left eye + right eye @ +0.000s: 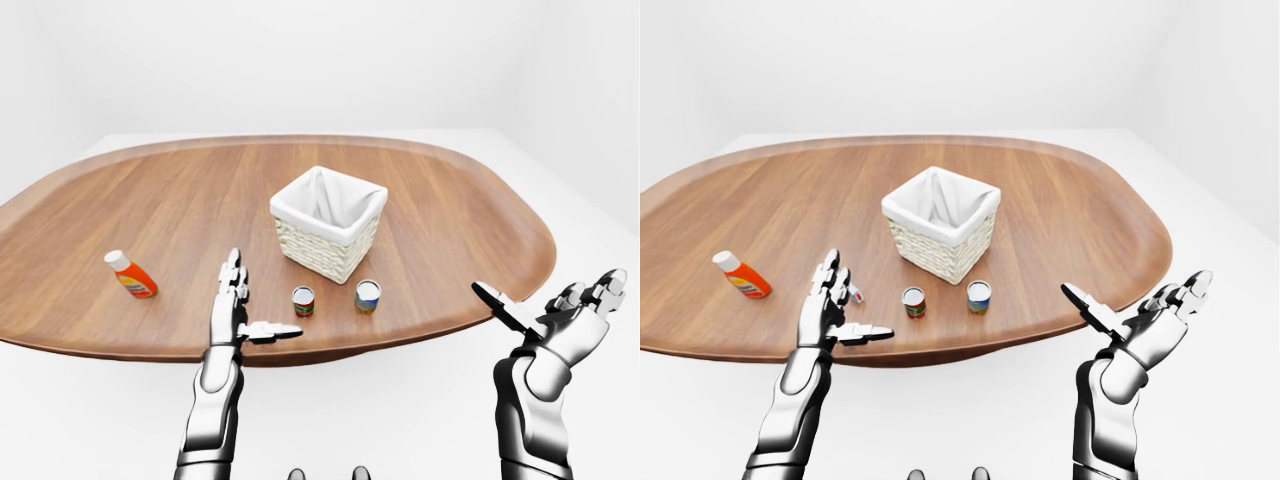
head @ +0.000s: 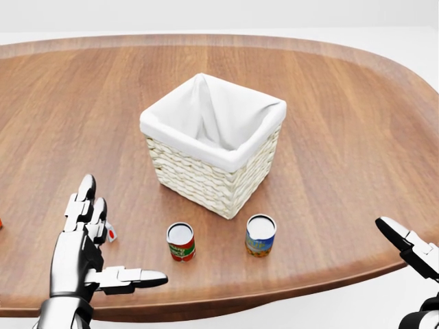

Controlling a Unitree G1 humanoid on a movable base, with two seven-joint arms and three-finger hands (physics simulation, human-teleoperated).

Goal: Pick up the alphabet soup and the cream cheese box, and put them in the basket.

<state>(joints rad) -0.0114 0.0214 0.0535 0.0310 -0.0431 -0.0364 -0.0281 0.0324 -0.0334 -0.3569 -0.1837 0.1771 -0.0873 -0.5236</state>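
Hovering open-fingered beside the box (image 2: 110,233), the left hand (image 2: 86,236) looks poised to grasp; the right hand (image 1: 560,320) idles spread off-table.

Both arms are glossy chrome-silver with black joints; the left hand (image 2: 86,250) and right hand (image 1: 560,320) have five segmented silver fingers with dark seams

Room: plain white walls and a white floor, evenly lit with soft, diffuse light; faint corner seams show at the upper left and upper right of the left-eye view. Furniture: one large oval wooden table (image 1: 150,215) with a raised rim, warm brown grain running lengthwise, a mild sheen on its top. A darker underside shows below its near edge in the head view.
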